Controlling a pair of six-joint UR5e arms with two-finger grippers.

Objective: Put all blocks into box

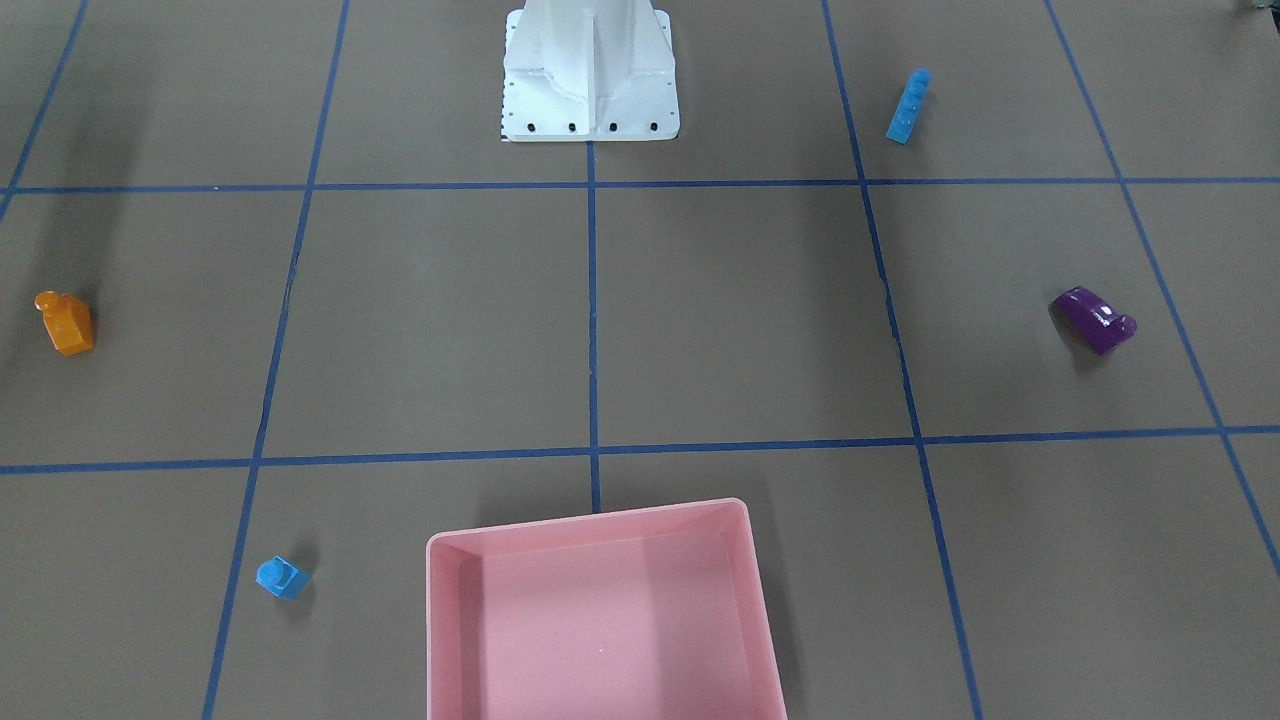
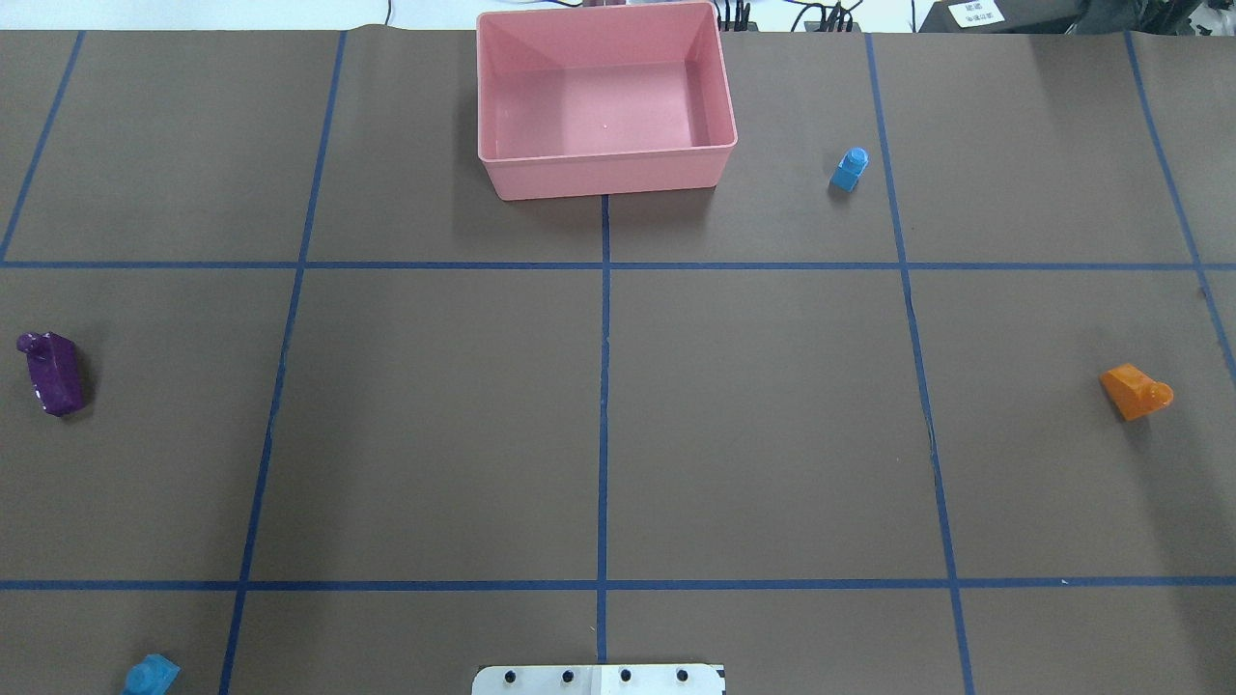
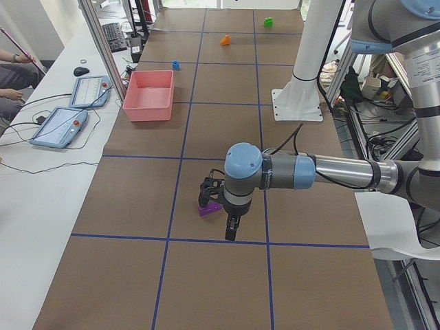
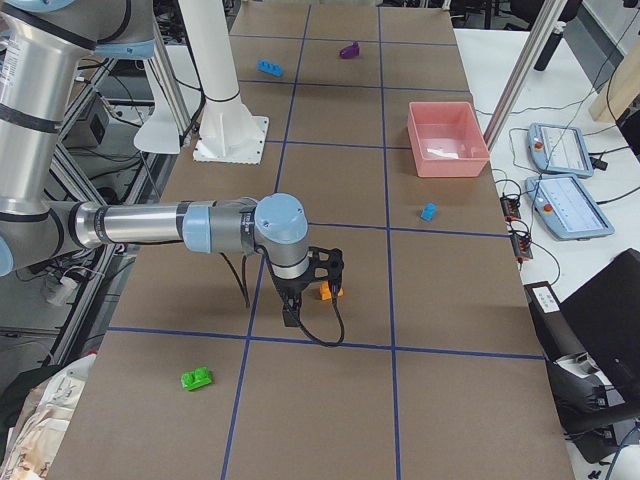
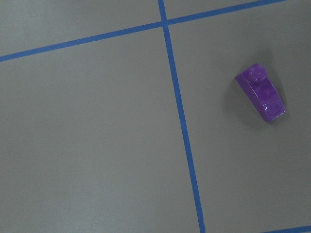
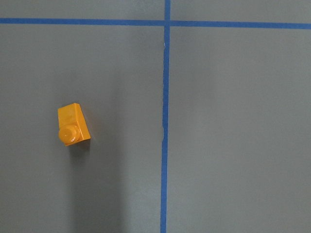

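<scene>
The pink box [image 2: 603, 174] sits empty at the table's far middle, also seen in the front view [image 1: 590, 520]. Scattered on the mat lie the orange block [image 2: 1135, 390] [image 6: 73, 125], the purple block [image 2: 51, 373] [image 5: 261, 92], a small blue block [image 2: 849, 169] and a long blue block [image 1: 908, 106]. A green block [image 4: 196, 379] shows only in the side views. My left gripper [image 3: 208, 196] hangs high above the mat, to the side of the purple block [image 3: 210, 210]. My right gripper [image 4: 325, 275] hovers at the orange block [image 4: 326, 292]. I cannot tell whether either is open or shut.
The white robot base [image 1: 590, 100] stands at the table's near middle. Blue tape lines divide the brown mat into squares. Beside the table, a white bench carries two control tablets [image 3: 58, 127], and a person's hands [image 3: 10, 58] rest at its far end.
</scene>
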